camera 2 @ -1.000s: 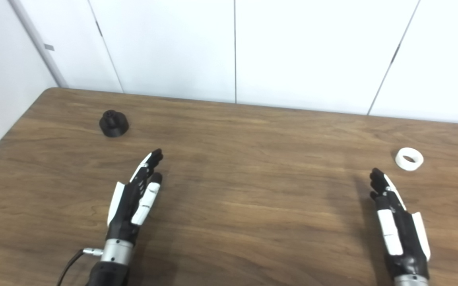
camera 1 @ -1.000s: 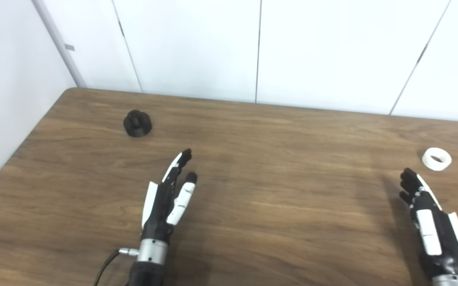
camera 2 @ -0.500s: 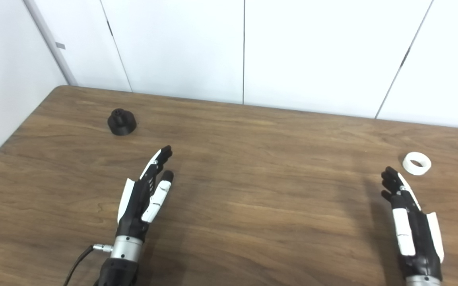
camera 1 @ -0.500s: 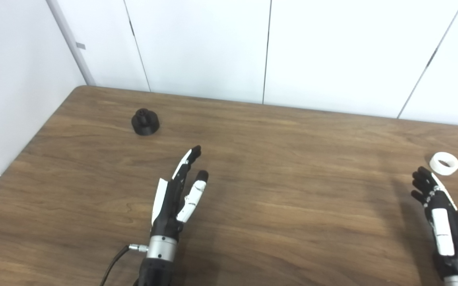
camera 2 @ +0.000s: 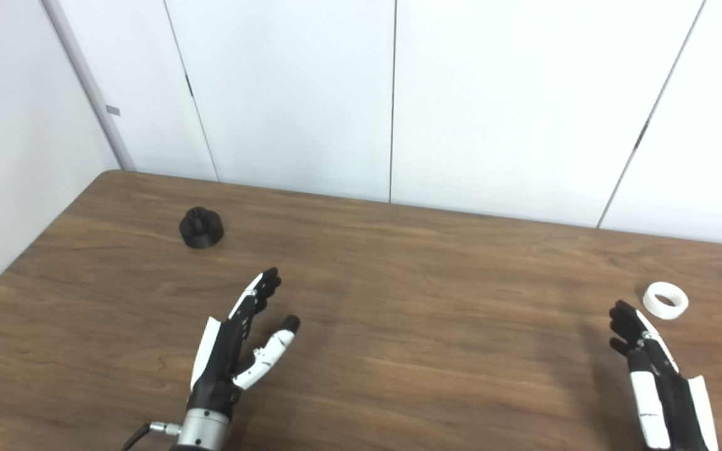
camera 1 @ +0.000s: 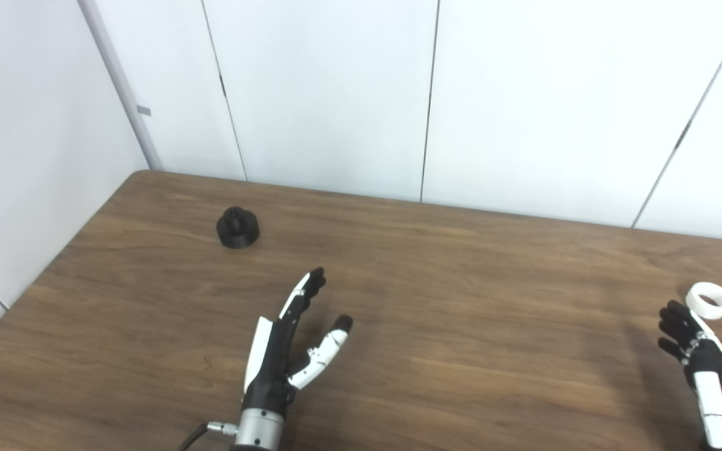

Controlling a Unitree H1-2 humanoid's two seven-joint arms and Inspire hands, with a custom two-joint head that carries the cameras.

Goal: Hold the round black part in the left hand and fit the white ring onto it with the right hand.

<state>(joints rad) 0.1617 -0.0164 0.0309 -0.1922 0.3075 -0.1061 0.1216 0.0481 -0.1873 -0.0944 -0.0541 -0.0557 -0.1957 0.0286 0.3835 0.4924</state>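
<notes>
The round black part [camera 1: 237, 227] stands on the wooden table [camera 1: 461, 282] at the far left, with a small knob on top. My left hand [camera 1: 286, 351] hovers over the table nearer to me and to the right of the part, well apart from it, open, with fingers straight and thumb spread. The white ring [camera 1: 709, 300] lies flat near the table's right side. My right hand [camera 1: 699, 369] is just in front of the ring, fingertips close to it but not touching, open and holding nothing.
White wall panels [camera 1: 336, 94] rise behind the table's far edge and along its left side. A black cable [camera 2: 138, 435] runs from my left wrist at the bottom edge.
The camera has tilted up, so the whole scene sits lower in the picture. My left thumb has spread away from the fingers. My right hand has crept closer to the white ring.
</notes>
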